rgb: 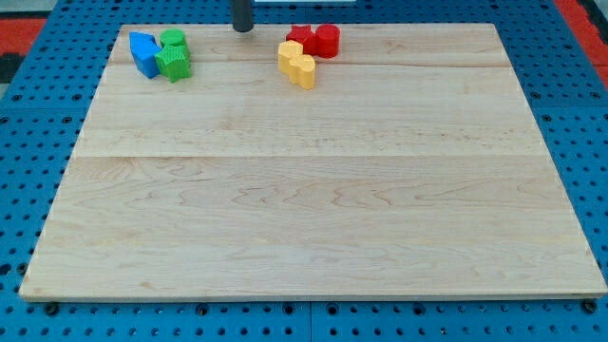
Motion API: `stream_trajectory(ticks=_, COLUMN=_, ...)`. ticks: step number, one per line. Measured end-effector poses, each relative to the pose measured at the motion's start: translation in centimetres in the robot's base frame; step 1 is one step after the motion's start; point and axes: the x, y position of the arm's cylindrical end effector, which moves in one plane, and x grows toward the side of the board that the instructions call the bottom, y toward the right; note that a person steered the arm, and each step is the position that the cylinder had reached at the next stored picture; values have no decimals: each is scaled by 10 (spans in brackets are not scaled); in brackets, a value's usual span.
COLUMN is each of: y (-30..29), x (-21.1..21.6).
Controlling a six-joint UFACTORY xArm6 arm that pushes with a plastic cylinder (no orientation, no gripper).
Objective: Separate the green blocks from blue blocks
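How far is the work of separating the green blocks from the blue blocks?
Nothing looks done yet: the green blocks sit pressed against the blue block at the view's top left. In hand: my tip stands at the top edge, between that cluster and the red blocks and yellow blocks, touching none. Left: pushing green and blue apart.

The worktop [313,190] is pale, smooth wood with visible grain and a light sheen. The blue block [144,53] and green blocks [174,55] look like matt plastic.
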Motion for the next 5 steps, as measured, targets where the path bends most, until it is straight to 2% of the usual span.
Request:
stream_trajectory(ticks=1, y=-17, x=1)
stream_trajectory(ticks=3, y=-90, x=-1)
stream_trajectory(ticks=5, y=-113, x=42)
